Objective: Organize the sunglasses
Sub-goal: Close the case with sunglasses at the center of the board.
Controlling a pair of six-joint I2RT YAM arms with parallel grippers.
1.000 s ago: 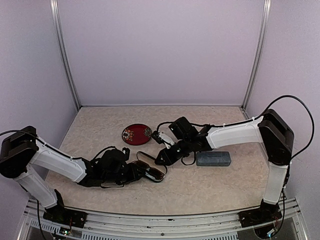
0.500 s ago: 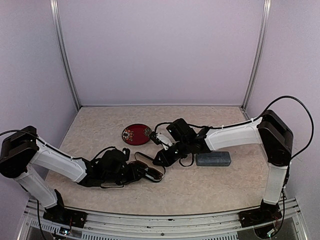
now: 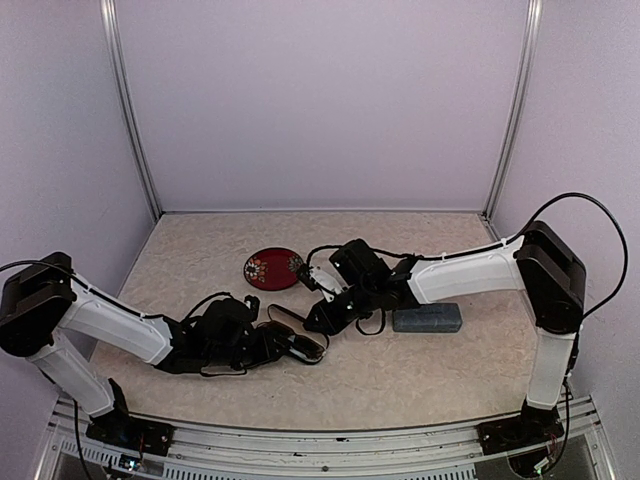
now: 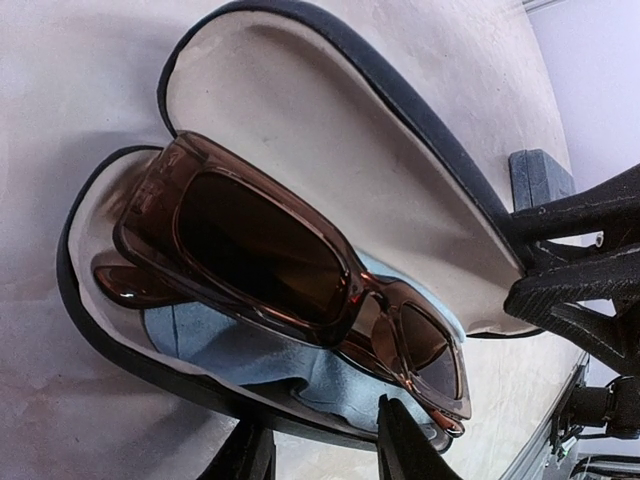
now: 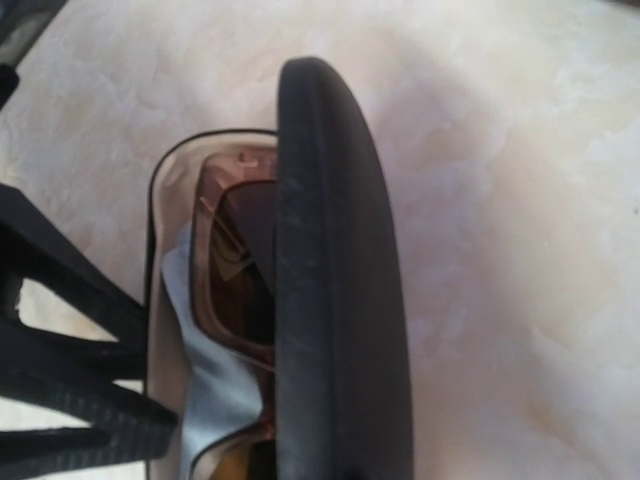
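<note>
The right gripper (image 3: 320, 320) has edged left, tipping the lid (image 5: 340, 300) over the reddish-brown sunglasses (image 4: 290, 260) lying on a blue cloth (image 4: 230, 345) in the black case (image 4: 75, 310); closure looks near; the left gripper (image 4: 320, 445) sits at the near rim; neither claw's clamping can be told; a grey-blue case (image 3: 427, 318) crowds the right, with open table (image 3: 400, 380) nearer.

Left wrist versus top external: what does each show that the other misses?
Left wrist only: the reddish-brown sunglasses lying folded on a light-blue cloth inside the open case. Top external only: the red plate and both arms whole. Both: the open case, the grey-blue case beyond it, and the right pincer by the lid's end.
</note>
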